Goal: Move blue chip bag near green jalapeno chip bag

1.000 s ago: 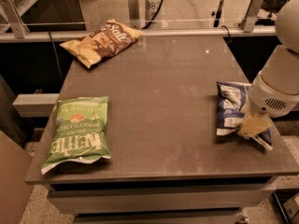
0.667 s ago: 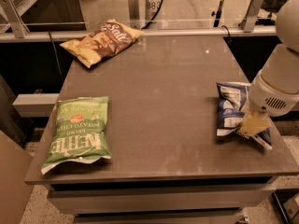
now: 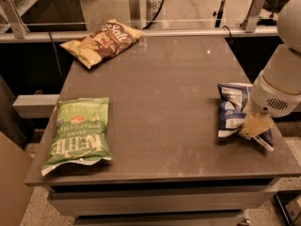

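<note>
Looks to be the pick-up stage, with nothing carried across yet. Shows the blue chip bag [image 3: 231, 108] lying flat at the right side of the tabletop [image 3: 164, 93], white panel up, well apart from the green jalapeno chip bag [image 3: 80, 128] at the near left corner. Puts the claw [image 3: 255, 126] low on the blue bag's near right end, touching it, under the white arm [image 3: 282, 79] coming in from the right. Cannot tell whether clamped on the bag or merely resting against it; probably about at the point of gripping, though the view there is poor. Leaves a brown-and-yellow bag [image 3: 104, 40] at the far left corner, out of the path.

Calls next for a sure hold on the crinkly film, then a small lift and a long sweep leftward across the bare middle of the tabletop. Needs a set-down just beside the green bag, not on top of it, and short of the near edge. Risks a slip if only a thin fold gets pinched.
</note>
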`<action>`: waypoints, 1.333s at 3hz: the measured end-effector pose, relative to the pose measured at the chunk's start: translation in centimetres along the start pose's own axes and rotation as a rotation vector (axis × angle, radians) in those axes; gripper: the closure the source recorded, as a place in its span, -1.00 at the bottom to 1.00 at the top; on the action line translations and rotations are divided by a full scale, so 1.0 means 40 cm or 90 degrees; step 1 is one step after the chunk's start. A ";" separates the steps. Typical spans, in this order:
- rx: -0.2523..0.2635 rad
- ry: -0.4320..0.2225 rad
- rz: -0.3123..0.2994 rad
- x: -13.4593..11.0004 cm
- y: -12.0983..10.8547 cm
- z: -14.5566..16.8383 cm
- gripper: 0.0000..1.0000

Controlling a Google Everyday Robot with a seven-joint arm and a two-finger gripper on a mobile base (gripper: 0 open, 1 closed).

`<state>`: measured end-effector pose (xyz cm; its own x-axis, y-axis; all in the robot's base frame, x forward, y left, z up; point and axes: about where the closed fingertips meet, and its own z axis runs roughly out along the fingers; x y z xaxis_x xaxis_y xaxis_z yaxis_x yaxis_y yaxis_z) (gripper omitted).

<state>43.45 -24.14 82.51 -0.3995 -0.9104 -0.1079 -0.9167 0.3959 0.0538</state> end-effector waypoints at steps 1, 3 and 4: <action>0.064 -0.031 -0.075 -0.133 -0.018 -0.061 1.00; 0.172 -0.112 -0.256 -0.419 -0.040 -0.194 1.00; 0.153 -0.189 -0.354 -0.541 -0.041 -0.195 1.00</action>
<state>53.64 -6.02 92.51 0.1790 -0.9284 -0.3257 -0.9486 -0.0751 -0.3074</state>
